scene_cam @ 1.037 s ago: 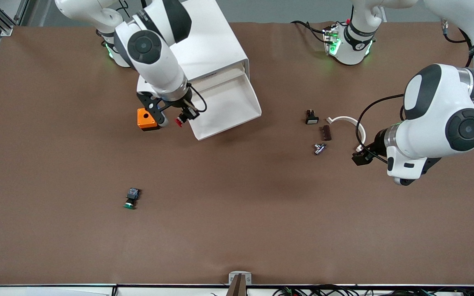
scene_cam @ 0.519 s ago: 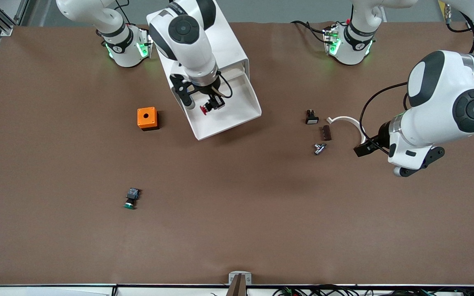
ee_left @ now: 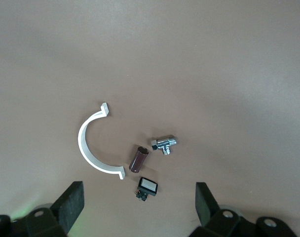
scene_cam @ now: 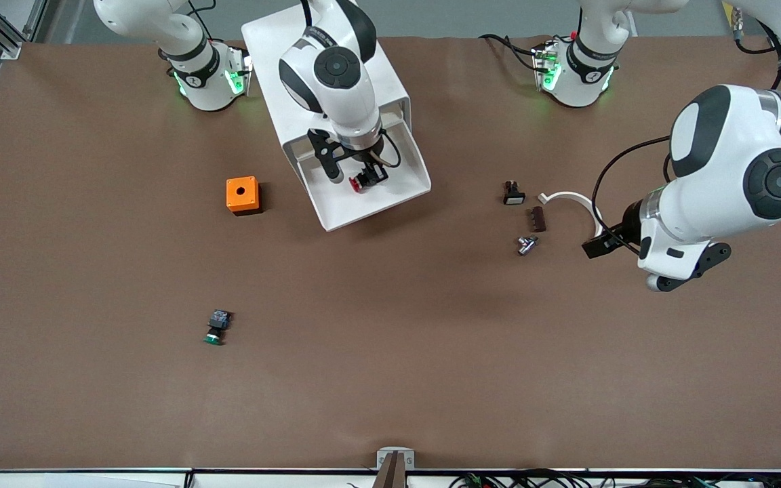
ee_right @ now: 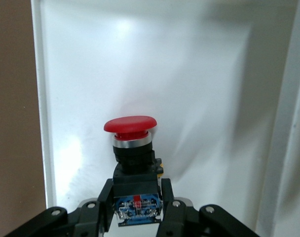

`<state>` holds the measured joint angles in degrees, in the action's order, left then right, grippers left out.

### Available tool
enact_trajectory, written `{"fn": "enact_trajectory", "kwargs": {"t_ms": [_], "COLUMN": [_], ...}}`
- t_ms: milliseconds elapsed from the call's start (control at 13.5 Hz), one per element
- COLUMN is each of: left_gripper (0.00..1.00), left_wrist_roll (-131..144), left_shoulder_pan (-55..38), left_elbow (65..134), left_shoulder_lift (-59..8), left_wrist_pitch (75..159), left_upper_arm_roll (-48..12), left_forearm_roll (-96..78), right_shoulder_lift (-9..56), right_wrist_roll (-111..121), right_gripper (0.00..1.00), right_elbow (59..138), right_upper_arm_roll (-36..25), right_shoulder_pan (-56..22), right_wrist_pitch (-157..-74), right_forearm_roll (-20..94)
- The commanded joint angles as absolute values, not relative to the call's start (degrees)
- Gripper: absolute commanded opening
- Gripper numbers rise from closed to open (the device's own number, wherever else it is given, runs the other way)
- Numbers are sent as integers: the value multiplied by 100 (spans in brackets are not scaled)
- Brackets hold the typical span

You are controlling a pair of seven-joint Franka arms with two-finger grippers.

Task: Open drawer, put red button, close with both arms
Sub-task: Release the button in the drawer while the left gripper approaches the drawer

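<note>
With the drawer (scene_cam: pixel 370 183) open upper-center, the right end effector (scene_cam: pixel 363 177) hangs over it clutching the red button (ee_right: pixel 130 126), unreleased; the left end effector (ee_left: pixel 140 207) waits spread wide, closing undone.

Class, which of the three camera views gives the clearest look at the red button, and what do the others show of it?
The right wrist view: the red button stands large in it, clamped in the right gripper over the drawer. The front view shows it only as a tiny red speck over the drawer. The left wrist view does not show it.
</note>
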<state>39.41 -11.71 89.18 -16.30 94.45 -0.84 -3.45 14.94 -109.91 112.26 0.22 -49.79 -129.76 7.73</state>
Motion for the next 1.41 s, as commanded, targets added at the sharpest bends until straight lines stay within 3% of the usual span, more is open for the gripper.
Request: {"fn": "enact_trajectory", "kwargs": {"t_ms": [0, 74, 148, 222, 296, 667, 1333], "left_gripper": [99, 99, 99, 99, 99, 99, 99], "left_wrist_roll": [3850, 3850, 3858, 3850, 3858, 4077, 5077], "left_shoulder_pan": [-1186, -1204, -1222, -1248, -1283, -1756, -3022], "left_elbow": [9061, 9053, 9061, 9070, 9062, 9070, 9018], "left_shoulder_lift": [-1547, -1556, -1564, -1599, -1669, -2056, -2891], "left_wrist_pitch": [9536, 9545, 9597, 9702, 9799, 10309, 11451], "left_upper_arm_roll": [-105, -105, -114, -123, -201, -404, -413], "left_forearm_roll": [-220, -220, -228, -246, -272, -290, -1027], "right_shoulder_lift": [1476, 1511, 1547, 1634, 1722, 1793, 1758], "right_wrist_roll": [-11118, -11109, -11101, -11109, -11118, -10777, -7247], "right_gripper": [1, 11, 43, 87, 100, 100, 100], "right_elbow": [11189, 11145, 11084, 10996, 10865, 10390, 8694], "right_upper_arm_roll": [-26, -26, -26, -26, -26, -53, -62], "right_shoulder_pan": [-5054, -5036, -5010, -5045, -5054, -4888, -3193], "right_wrist_pitch": [-12964, -12938, -12938, -12937, -12929, -12667, -9812], "right_forearm_roll": [835, 835, 835, 835, 826, 791, 809]}}
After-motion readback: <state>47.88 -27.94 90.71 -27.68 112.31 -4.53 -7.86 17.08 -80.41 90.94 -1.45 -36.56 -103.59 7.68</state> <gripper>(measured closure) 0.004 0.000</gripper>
